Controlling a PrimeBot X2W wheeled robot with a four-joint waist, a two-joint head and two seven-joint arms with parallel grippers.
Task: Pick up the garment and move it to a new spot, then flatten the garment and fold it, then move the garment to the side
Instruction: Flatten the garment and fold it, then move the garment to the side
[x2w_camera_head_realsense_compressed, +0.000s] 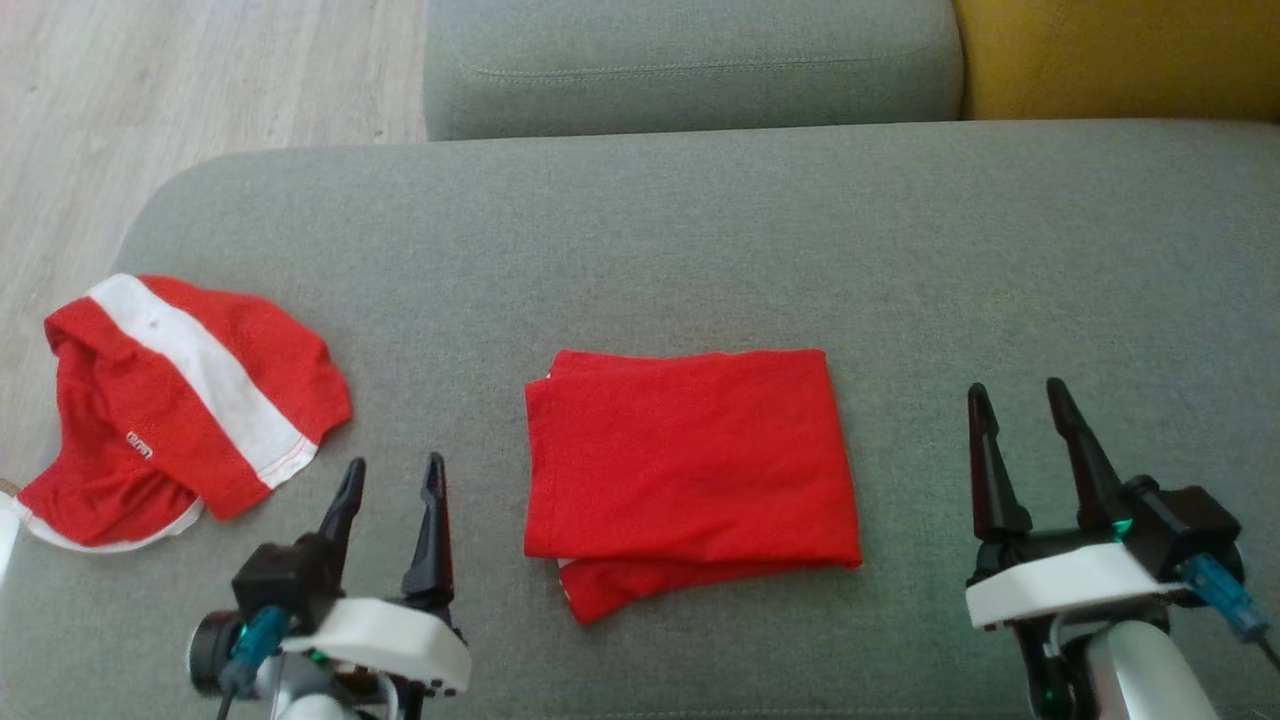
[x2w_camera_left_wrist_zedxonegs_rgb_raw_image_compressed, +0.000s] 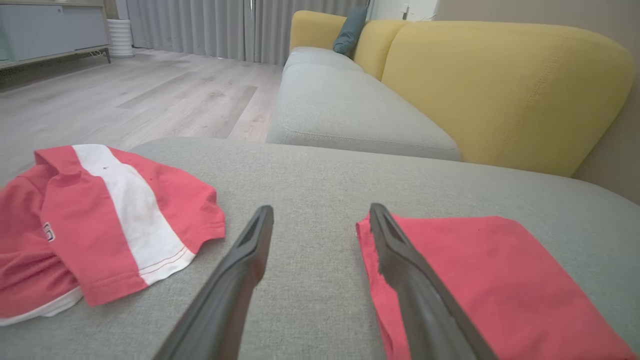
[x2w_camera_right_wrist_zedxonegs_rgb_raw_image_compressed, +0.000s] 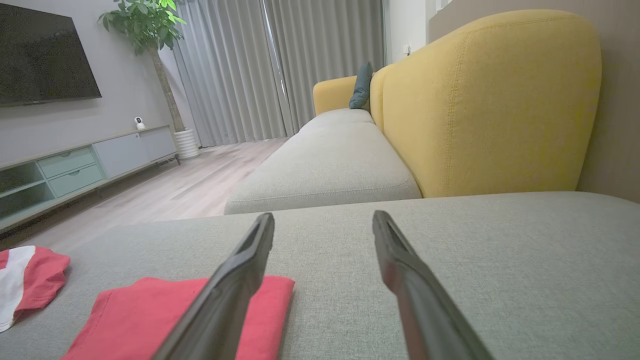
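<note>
- The plain red fabric garment (x2w_camera_head_realsense_compressed: 690, 455) lies folded into a flat rectangle on the grey woven upholstered seat (x2w_camera_head_realsense_compressed: 700, 230), roughly midway between the two arms. A lower layer sticks out at its near edge.
- The left gripper (x2w_camera_head_realsense_compressed: 394, 463) sits just beside the garment's left edge. Its two dark fingers are spread apart and hold nothing.
- In the left wrist view, the left gripper (x2w_camera_left_wrist_zedxonegs_rgb_raw_image_compressed: 321, 207) frames bare upholstery, and one finger overlaps the garment (x2w_camera_left_wrist_zedxonegs_rgb_raw_image_compressed: 500, 280).
- The right gripper (x2w_camera_head_realsense_compressed: 1016, 388) stands apart from the garment's right edge, fingers spread and empty.
- A crumpled red shirt with a white stripe (x2w_camera_head_realsense_compressed: 170, 400) lies near the seat's left edge, apart from the garment.
</note>
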